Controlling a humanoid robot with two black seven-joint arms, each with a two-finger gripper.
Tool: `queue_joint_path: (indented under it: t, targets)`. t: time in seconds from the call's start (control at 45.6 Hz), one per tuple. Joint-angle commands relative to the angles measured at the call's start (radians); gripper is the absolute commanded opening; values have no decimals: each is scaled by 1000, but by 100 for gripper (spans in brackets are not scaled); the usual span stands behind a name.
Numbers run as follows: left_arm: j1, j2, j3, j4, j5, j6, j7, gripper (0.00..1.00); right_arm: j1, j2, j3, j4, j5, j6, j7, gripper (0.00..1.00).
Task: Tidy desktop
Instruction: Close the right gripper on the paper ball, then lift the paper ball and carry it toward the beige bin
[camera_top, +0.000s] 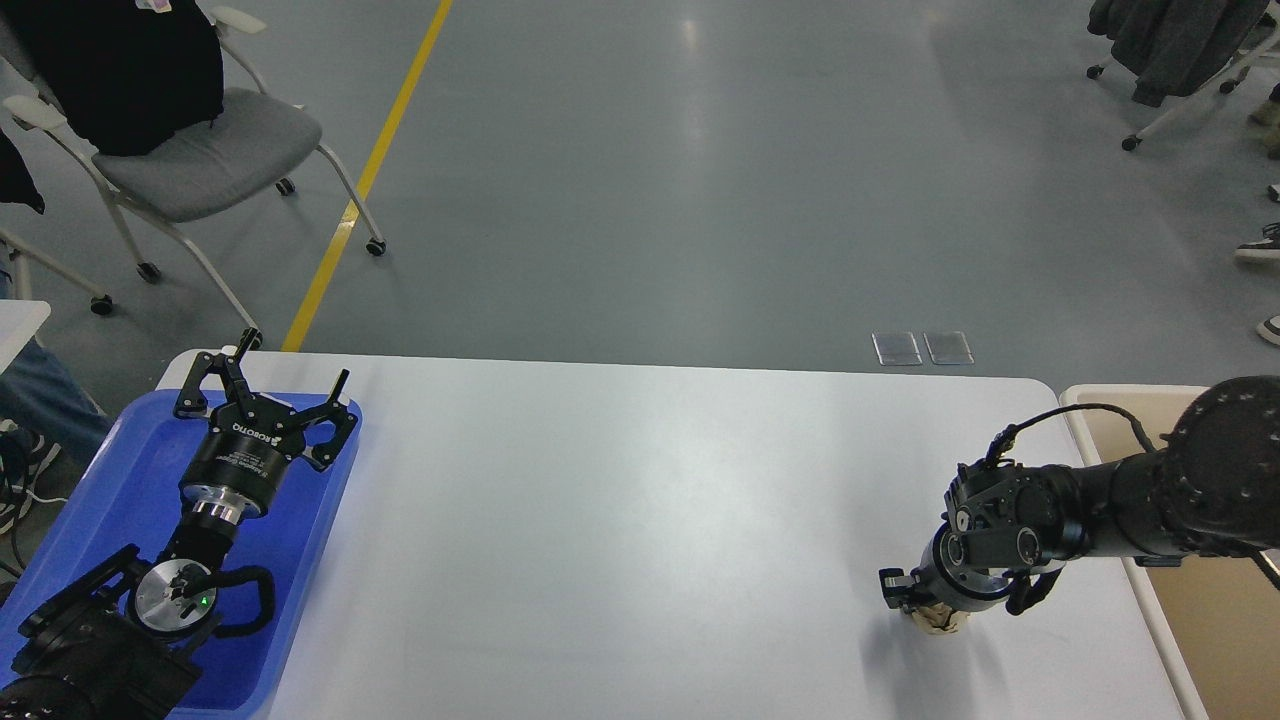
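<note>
The white desktop (620, 520) fills the lower middle of the head view. A small beige crumpled lump (938, 622) lies near its front right. My right gripper (935, 605) points straight down onto the lump, touching or almost touching it. Its fingers are closing around the lump. My left gripper (296, 358) is open and empty, held over the far end of the blue tray (120, 470) at the desktop's left edge.
A beige tub with a white rim (1090, 395) stands beside the desktop's right edge, partly behind my right arm. A grey wheeled chair (200, 150) stands on the floor at the far left, near a yellow floor line (370, 170).
</note>
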Motion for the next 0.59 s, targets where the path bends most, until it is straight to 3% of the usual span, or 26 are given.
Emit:
queue_joint_path:
  t: [0.0, 0.307, 0.57]
  targets:
    - [0, 0, 0, 0, 0, -1, 0, 99, 8, -8, -7, 9, -5, -5, 10, 0]
    - [0, 0, 0, 0, 0, 0, 0, 99, 72, -55, -10, 72, -2, 5, 10, 0]
    - [0, 0, 0, 0, 0, -1, 0, 99, 327, -161, -79, 297, -2, 46, 10, 0]
